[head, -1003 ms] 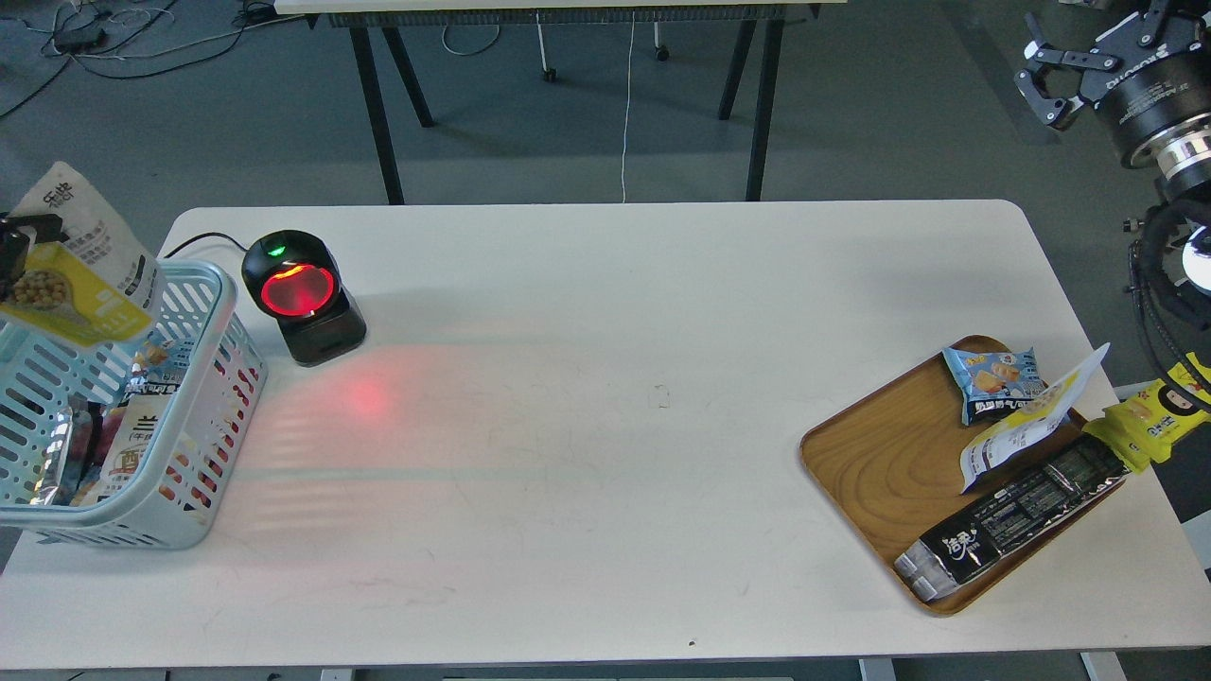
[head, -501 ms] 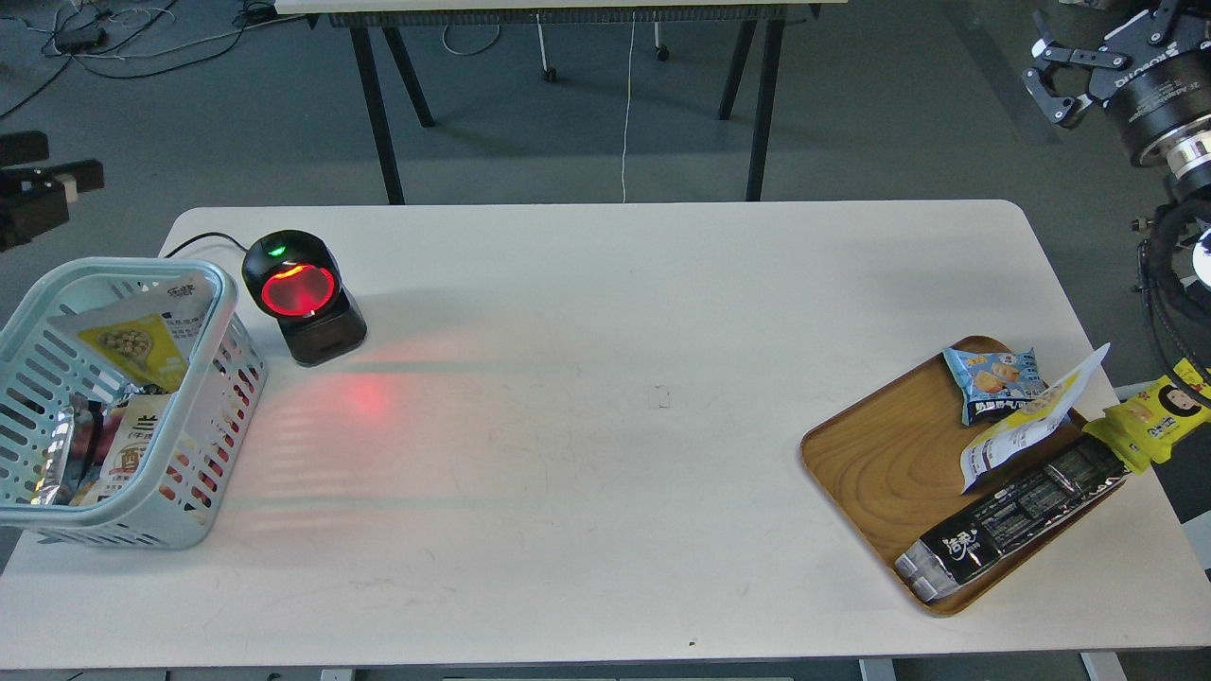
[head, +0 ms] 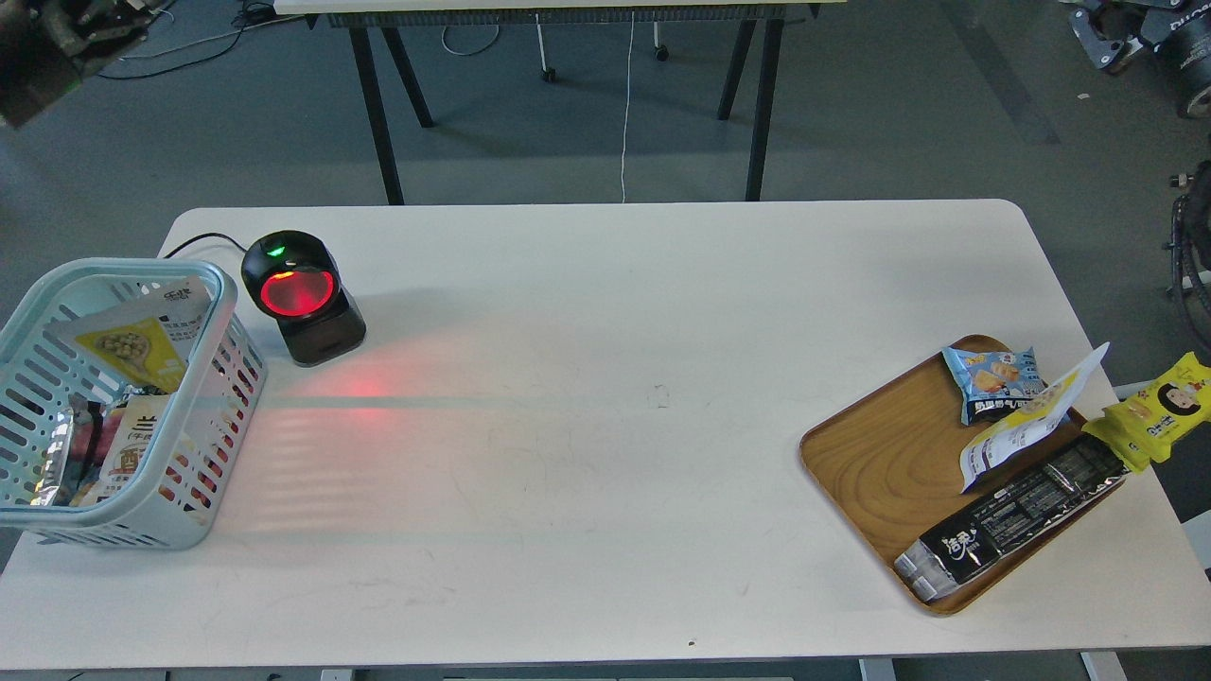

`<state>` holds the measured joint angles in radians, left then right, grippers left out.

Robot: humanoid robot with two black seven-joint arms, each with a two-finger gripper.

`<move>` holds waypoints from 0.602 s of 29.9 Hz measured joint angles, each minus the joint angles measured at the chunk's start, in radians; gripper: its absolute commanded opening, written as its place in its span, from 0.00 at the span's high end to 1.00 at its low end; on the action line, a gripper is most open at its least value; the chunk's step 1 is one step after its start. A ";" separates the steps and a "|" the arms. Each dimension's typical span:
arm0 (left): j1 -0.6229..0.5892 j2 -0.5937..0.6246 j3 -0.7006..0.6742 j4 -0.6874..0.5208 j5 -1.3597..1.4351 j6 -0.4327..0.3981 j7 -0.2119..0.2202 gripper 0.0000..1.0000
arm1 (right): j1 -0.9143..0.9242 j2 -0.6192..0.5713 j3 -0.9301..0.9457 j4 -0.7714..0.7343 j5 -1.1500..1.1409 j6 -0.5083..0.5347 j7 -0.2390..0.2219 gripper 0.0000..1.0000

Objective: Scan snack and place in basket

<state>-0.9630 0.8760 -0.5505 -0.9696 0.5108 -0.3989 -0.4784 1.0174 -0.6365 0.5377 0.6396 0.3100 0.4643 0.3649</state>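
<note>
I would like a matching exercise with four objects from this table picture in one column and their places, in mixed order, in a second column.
Objects:
1. yellow nut pouch
2. black barcode scanner with red window
3. small blue snack packet
4. long black snack packet

Places:
A. far corner of the wooden tray
B. inside the light blue slotted plastic basket
C. along the tray's right rim
D. on the table beside the basket

Pairs: 1-B, 2-D, 3-A, 4-C

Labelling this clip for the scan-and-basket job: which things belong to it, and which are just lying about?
Job:
snack, lying in the basket
basket
scanner

Lying about:
wooden tray
blue packet
black packet
yellow packet
</note>
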 measured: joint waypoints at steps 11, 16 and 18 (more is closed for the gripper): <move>-0.002 -0.425 -0.175 0.439 -0.551 -0.089 0.171 0.01 | -0.006 0.101 0.057 -0.089 0.012 0.004 -0.100 0.01; -0.002 -0.522 -0.254 0.507 -0.646 -0.090 0.190 0.01 | -0.007 0.188 0.136 -0.178 0.014 0.013 -0.111 0.01; 0.000 -0.541 -0.270 0.515 -0.665 -0.090 0.191 0.01 | -0.010 0.216 0.167 -0.186 0.014 0.014 -0.111 0.01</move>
<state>-0.9631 0.3345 -0.8207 -0.4543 -0.1543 -0.4887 -0.2875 1.0079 -0.4206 0.7052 0.4538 0.3240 0.4787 0.2537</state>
